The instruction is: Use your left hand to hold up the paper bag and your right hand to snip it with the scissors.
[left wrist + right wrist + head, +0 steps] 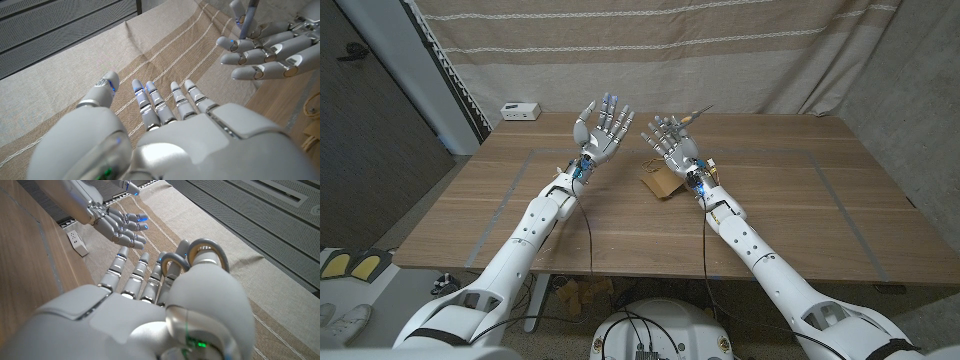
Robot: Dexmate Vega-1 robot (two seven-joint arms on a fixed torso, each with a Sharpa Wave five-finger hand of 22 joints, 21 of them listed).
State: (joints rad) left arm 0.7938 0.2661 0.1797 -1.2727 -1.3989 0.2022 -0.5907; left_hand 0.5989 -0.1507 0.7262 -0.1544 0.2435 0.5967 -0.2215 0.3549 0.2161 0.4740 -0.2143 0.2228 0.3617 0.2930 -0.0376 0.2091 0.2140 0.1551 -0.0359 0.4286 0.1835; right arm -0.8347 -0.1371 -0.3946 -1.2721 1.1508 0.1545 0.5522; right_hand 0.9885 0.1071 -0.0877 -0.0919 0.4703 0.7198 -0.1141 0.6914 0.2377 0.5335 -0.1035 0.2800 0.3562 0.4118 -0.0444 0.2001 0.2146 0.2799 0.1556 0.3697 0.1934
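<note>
My left hand (603, 125) is raised above the far middle of the table, fingers apart and holding nothing; its palm fills the left wrist view (165, 110). Close beside it my right hand (670, 142) is also raised and holds the grey-handled scissors (200, 255), whose loops sit around its thumb and a finger. The scissors' blade (698, 112) points away toward the curtain, and it also appears above the right hand (265, 55) as a thin blade (248, 15). The brown paper bag (658, 183) lies on the table under my right wrist, partly hidden by it.
A white power strip (520, 110) sits at the table's far left corner (75, 241). A striped beige curtain (720, 50) hangs behind the wooden table (800, 210). Thin marked lines run across the tabletop on both sides.
</note>
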